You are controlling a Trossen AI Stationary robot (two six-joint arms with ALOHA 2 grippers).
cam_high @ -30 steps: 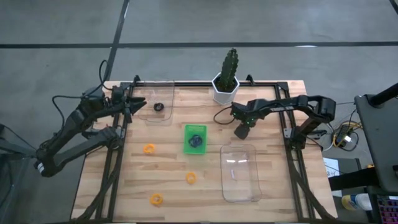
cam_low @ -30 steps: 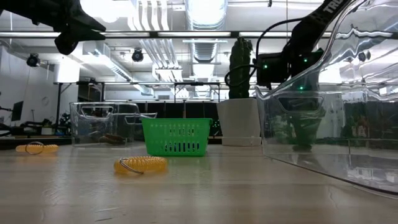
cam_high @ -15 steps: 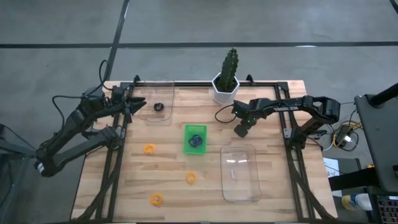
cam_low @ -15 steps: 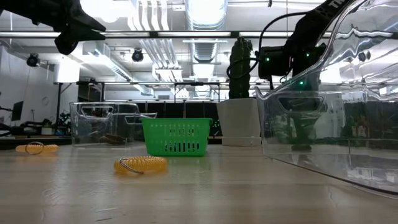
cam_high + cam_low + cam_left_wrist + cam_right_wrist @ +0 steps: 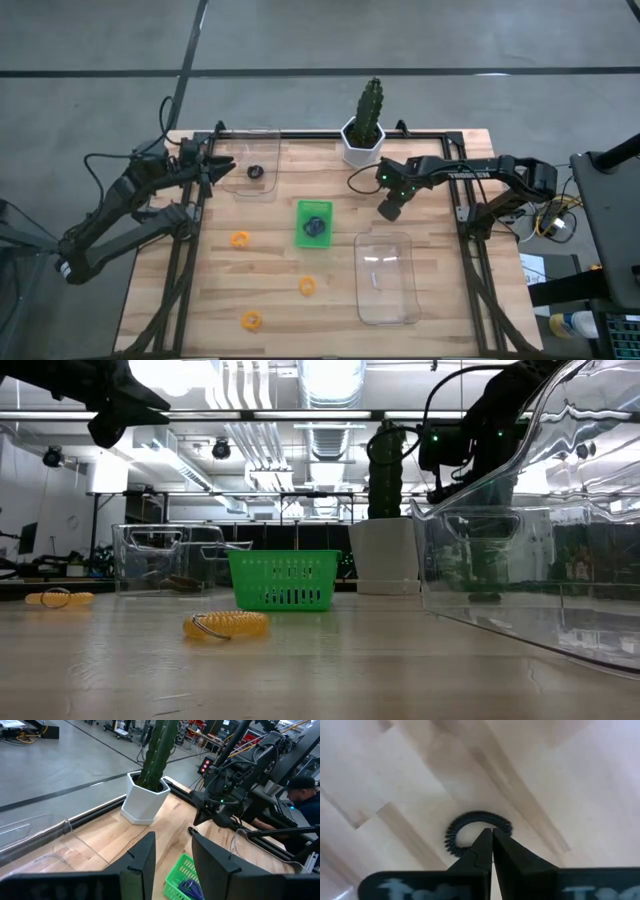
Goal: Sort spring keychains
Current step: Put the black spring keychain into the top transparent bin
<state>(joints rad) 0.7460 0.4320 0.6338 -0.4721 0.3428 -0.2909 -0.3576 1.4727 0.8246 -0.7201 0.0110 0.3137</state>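
My right gripper (image 5: 390,210) is right of the green tray (image 5: 313,236), its fingers shut above a black coiled keychain (image 5: 478,814) over the bare wood. My left gripper (image 5: 215,170) is open and empty at the left side of the far-left clear bin (image 5: 262,192), which holds another black keychain (image 5: 254,172). A purple keychain (image 5: 315,226) lies in the green tray. Three orange keychains lie on the table: one left of the tray (image 5: 239,239), one in the middle (image 5: 307,286), one toward the near edge (image 5: 251,320). My right gripper is shut and empty above the black keychain's ring; the fingers (image 5: 479,851) themselves hide part of the ring. The fingers point down from above. The rest of the ring shows as an arc beyond the fingertips. I cannot tell whether it is clear of the table.
A second clear bin (image 5: 387,277) stands at the near right, close to my right gripper. A potted cactus in a white pot (image 5: 362,143) stands at the far edge. A black frame (image 5: 470,240) borders the table. A person sits beyond the table in the left wrist view (image 5: 300,800).
My right arm's wrist has risen, as the low view shows, while its gripper stays over nearly the same spot right of the green tray.
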